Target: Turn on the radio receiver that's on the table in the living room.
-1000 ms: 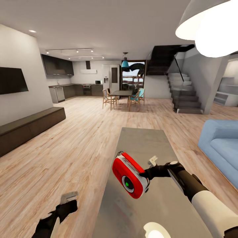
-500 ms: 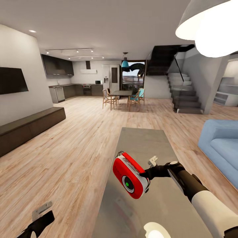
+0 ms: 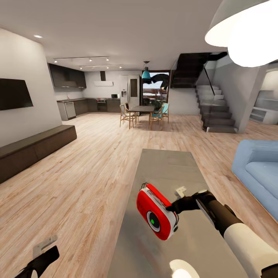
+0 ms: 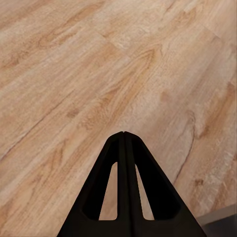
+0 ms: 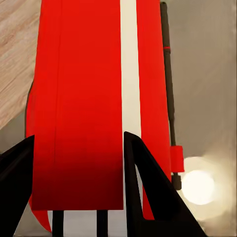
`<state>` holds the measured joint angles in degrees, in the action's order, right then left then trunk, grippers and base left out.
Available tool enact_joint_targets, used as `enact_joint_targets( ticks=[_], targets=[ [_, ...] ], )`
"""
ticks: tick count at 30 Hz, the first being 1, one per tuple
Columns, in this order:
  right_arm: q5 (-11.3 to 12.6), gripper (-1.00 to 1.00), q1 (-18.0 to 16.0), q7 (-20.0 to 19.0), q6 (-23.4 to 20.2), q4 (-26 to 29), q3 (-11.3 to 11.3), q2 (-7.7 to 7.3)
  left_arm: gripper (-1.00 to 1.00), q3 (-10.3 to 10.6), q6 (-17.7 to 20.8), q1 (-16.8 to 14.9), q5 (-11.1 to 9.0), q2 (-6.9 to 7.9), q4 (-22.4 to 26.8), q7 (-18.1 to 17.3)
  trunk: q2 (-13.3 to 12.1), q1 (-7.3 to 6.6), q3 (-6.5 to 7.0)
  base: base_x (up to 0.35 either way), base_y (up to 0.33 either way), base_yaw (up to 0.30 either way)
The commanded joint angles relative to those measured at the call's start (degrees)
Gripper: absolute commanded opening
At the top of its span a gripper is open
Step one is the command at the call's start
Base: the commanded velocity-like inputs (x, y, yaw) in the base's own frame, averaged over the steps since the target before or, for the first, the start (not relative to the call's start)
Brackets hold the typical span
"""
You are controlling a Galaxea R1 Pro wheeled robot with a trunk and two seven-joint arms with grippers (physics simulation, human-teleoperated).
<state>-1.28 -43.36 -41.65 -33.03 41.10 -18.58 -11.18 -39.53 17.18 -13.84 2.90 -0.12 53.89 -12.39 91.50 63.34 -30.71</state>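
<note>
Right gripper (image 3: 178, 205) clamps small red white-trimmed radio (image 3: 156, 217), tilted above glossy grey surface (image 3: 170, 164); left gripper (image 4: 123, 140) closed, well apart.

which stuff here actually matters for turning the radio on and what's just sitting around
Belongs to the job:
radio receiver, red, green light on its dial
right gripper, clamped on it
table beneath

Just there:
left gripper, shut, over the wood floor
blue sofa
TV
dark cabinet
stairs
</note>
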Motion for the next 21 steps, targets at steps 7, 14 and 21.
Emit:
enact_joint_targets(
  ticks=[7,14,21],
  targets=[
    [1.18,-1.0,-0.04,5.02,-2.74,-2.2,0.12,0.02,-1.0,0.06,-0.03,0.0,0.0,-0.09,-0.04,0.03,0.0,0.0,0.01,0.0,0.0,0.0],
    [1.28,-1.0,0.03,5.3,-2.87,-3.14,0.09,0.05,-1.0,-0.01,-0.05,-0.01,0.0,-0.3,-0.09,0.14,0.0,0.0,0.01,0.0,0.0,0.0],
    [1.36,-1.0,0.02,5.06,-2.91,-3.39,0.05,0.11,-1.0,-0.02,-0.05,0.01,0.0,-0.32,-0.1,0.17,0.0,0.0,0.01,0.0,0.0,0.0]
  ],
)
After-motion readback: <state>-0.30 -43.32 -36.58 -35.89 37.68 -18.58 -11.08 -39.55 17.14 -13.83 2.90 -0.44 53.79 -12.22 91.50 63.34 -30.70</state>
